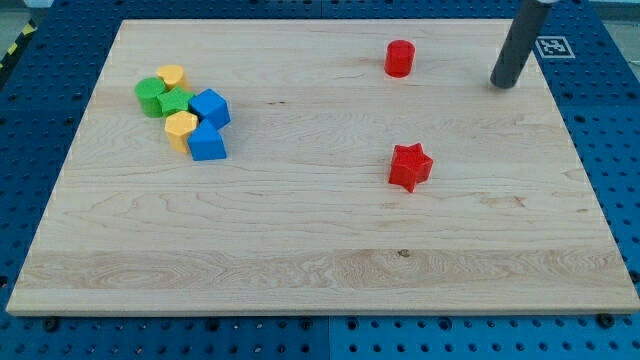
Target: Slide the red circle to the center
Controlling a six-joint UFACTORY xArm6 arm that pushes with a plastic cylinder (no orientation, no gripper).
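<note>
My tip [502, 84] rests on the wooden board [320, 250] at about 3 o'clock from the red circle [399, 58], well apart from it; the rod is bare and carries nothing. The red circle is a short cylinder standing upright, its round face up, with no long axis to speak of. The red star [410, 167] lies at its 6 o'clock. Far off at 9 o'clock cluster two blue blocks [208, 125], two yellow blocks [181, 129] and two green blocks [160, 98].
</note>
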